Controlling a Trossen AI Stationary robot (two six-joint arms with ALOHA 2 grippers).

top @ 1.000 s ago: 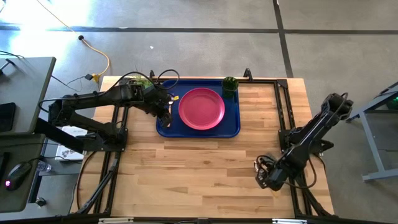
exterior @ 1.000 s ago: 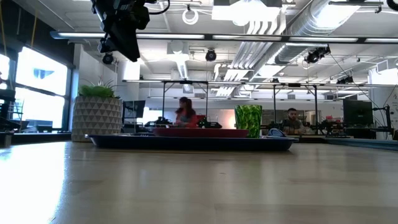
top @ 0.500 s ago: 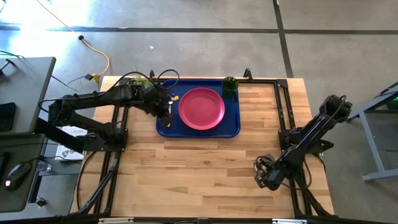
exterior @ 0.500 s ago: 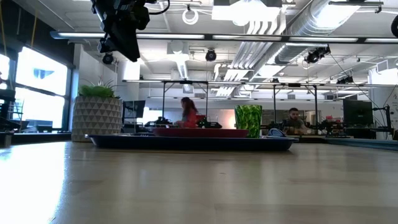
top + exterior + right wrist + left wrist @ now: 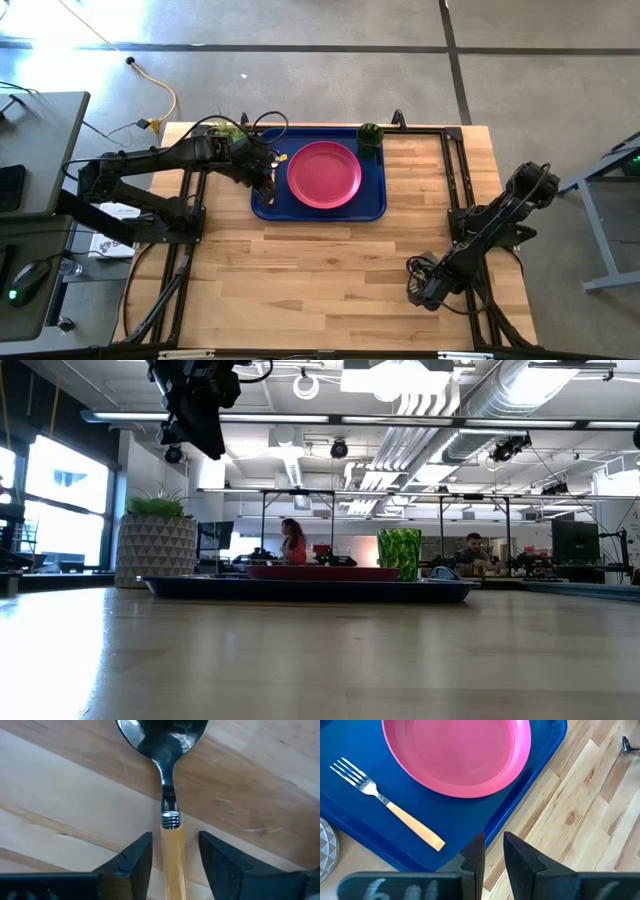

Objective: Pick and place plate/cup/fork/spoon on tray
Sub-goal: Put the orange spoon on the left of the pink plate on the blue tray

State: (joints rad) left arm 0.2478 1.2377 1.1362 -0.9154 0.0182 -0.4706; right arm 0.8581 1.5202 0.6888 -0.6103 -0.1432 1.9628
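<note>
Right gripper [image 5: 172,852] low over the table's near right, fingers [image 5: 135,857] spread either side of the spoon [image 5: 167,795] handle, apparently not yet touching. Spoon lies flat on wood. No legible writing. Left gripper [image 5: 492,852] nearly closed, holding nothing, above the tray [image 5: 375,195] left edge; fork [image 5: 390,805], plate [image 5: 323,174], cup [image 5: 370,134] on tray.

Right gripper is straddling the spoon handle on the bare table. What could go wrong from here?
1. The right gripper is open around the spoon, which lies flat on the table; the fingers may scrape wood or pinch the slim handle off-centre.
2. The left gripper hangs over the tray edge near the fork, possibly crowding the drop-off.
</note>
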